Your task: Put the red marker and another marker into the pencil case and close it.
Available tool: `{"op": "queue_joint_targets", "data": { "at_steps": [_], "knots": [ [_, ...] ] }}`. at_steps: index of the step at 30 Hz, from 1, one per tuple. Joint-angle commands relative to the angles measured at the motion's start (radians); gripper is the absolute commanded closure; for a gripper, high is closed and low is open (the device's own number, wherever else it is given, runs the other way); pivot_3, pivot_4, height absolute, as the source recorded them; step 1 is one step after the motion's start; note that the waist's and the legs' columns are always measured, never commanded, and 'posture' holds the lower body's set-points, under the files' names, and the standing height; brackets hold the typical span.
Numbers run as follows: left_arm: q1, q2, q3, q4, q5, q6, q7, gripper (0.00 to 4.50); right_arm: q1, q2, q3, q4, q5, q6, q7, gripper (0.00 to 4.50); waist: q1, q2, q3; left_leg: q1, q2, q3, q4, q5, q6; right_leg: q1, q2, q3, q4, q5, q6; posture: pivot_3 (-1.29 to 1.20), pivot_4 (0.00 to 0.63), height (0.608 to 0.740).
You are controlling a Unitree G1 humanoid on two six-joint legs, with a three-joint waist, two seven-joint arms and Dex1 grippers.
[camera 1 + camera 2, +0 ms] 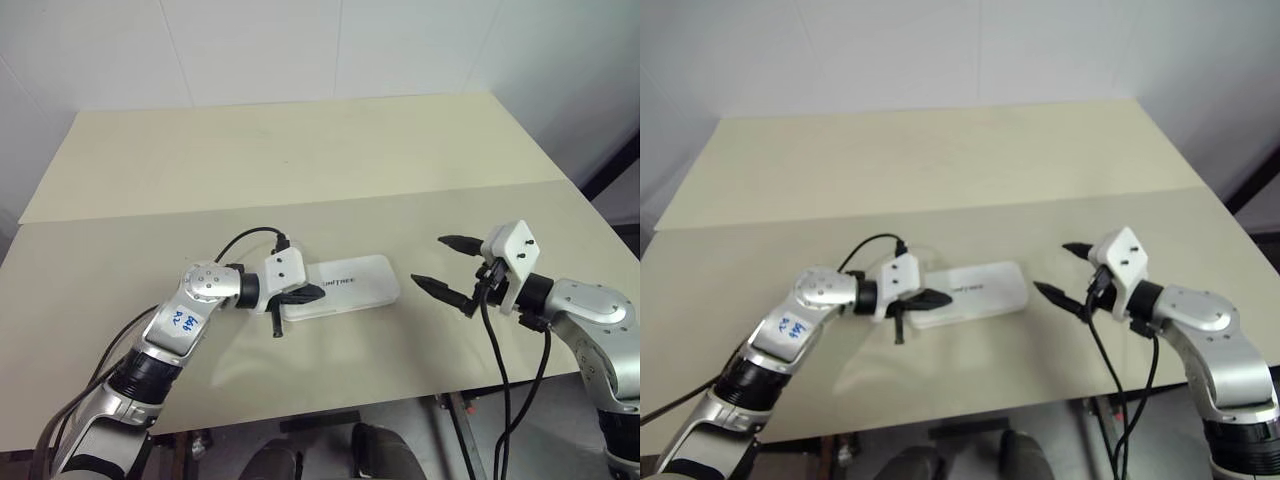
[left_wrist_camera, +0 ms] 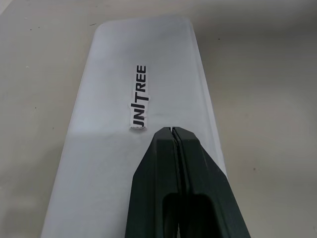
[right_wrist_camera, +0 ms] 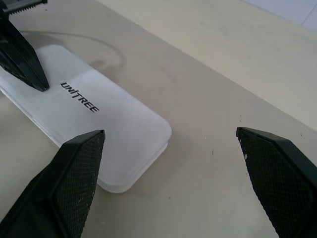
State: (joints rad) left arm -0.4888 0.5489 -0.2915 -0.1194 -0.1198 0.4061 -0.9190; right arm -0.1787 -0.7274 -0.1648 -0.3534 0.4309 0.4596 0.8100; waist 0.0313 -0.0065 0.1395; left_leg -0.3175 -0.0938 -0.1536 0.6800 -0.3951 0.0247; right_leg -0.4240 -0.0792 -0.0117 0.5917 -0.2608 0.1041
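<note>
The white pencil case (image 1: 352, 283) lies flat on the cream table with its lid down and black lettering (image 2: 139, 96) on top. My left gripper (image 1: 316, 293) is shut with nothing between its fingers, and its tip rests on the lid at the case's left end, next to the lettering. From the right wrist view the same tip (image 3: 29, 69) shows pressed against the lid. My right gripper (image 1: 428, 261) hovers open just right of the case, its fingers wide apart and pointing at the case's right end (image 3: 143, 148). The red marker and the other marker are out of view.
The table is two cream boards joined by a seam (image 1: 400, 195) running across behind the case. A white wall stands at the back. The front edge (image 1: 330, 405) is close to both arms. Black cables (image 1: 505, 380) hang from the right wrist.
</note>
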Motion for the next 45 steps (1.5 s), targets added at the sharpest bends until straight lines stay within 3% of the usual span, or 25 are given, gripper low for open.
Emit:
{"op": "queue_joint_targets", "data": {
  "at_steps": [1,7,14,20,26,29,35,45],
  "knots": [
    [0.024,-0.023,0.041,-0.049,-0.053,0.014,0.004,4.45,-0.015,0.013,-0.013,-0.02,0.017,-0.009,-0.012,0.0,0.0,0.0,0.0,0.0,0.0,0.0,0.0,0.0,0.0,0.0,0.0,0.0,0.0,0.0,0.0,0.0,0.15,0.74],
    [0.039,-0.049,0.197,-0.056,-0.131,-0.055,0.049,4.45,-0.074,0.034,0.038,0.049,0.0,-0.03,0.017,0.0,-0.005,0.0,0.0,-0.002,0.0,0.0,-0.001,0.0,0.0,-0.004,0.001,-0.001,0.0,0.0,0.0,0.0,0.15,0.74],
    [0.183,0.008,0.391,-0.126,-0.23,-0.127,0.03,2.12,-0.157,0.057,0.107,0.146,-0.023,-0.083,0.07,0.0,-0.008,0.0,0.0,-0.001,0.0,0.0,-0.003,0.0,0.0,-0.005,0.001,-0.001,0.0,0.0,0.0,0.0,0.15,0.74],
    [0.255,0.093,0.468,-0.116,-0.262,-0.164,-0.024,0.06,-0.217,0.063,0.12,0.213,-0.028,-0.11,0.115,0.0,0.001,0.001,0.001,-0.002,0.0,-0.001,-0.003,0.0,0.0,-0.004,0.0,-0.002,-0.001,0.001,-0.001,0.0,0.15,0.74],
    [0.28,0.125,0.505,-0.124,-0.296,-0.174,-0.038,0.02,-0.246,0.068,0.118,0.25,-0.03,-0.133,0.146,0.0,-0.004,0.002,0.001,-0.002,0.0,-0.001,-0.003,0.0,0.0,-0.004,0.0,-0.002,-0.001,0.001,-0.002,0.0,0.15,0.74],
    [0.289,0.074,0.548,-0.176,-0.326,-0.145,0.068,0.02,-0.222,0.086,0.126,0.222,-0.036,-0.14,0.13,0.0,-0.007,0.002,0.001,-0.001,0.0,-0.001,-0.004,0.0,0.0,-0.005,0.0,-0.002,-0.001,0.001,-0.002,0.0,0.15,0.74],
    [0.349,0.056,0.526,-0.296,-0.357,-0.091,0.115,0.02,-0.225,0.104,0.12,0.22,-0.046,-0.147,0.122,0.0,-0.008,0.002,0.001,-0.001,0.0,0.0,-0.004,0.0,0.001,-0.005,0.001,-0.002,0.0,0.001,-0.002,0.0,0.15,0.74],
    [0.355,0.093,0.503,-0.323,-0.375,-0.081,0.096,0.02,-0.18,0.045,0.054,0.196,-0.059,-0.202,0.125,0.0,-0.003,0.002,0.001,-0.001,0.0,-0.001,-0.004,0.0,0.0,-0.004,0.0,-0.002,-0.001,0.001,-0.002,0.0,0.15,0.74]
  ]
}}
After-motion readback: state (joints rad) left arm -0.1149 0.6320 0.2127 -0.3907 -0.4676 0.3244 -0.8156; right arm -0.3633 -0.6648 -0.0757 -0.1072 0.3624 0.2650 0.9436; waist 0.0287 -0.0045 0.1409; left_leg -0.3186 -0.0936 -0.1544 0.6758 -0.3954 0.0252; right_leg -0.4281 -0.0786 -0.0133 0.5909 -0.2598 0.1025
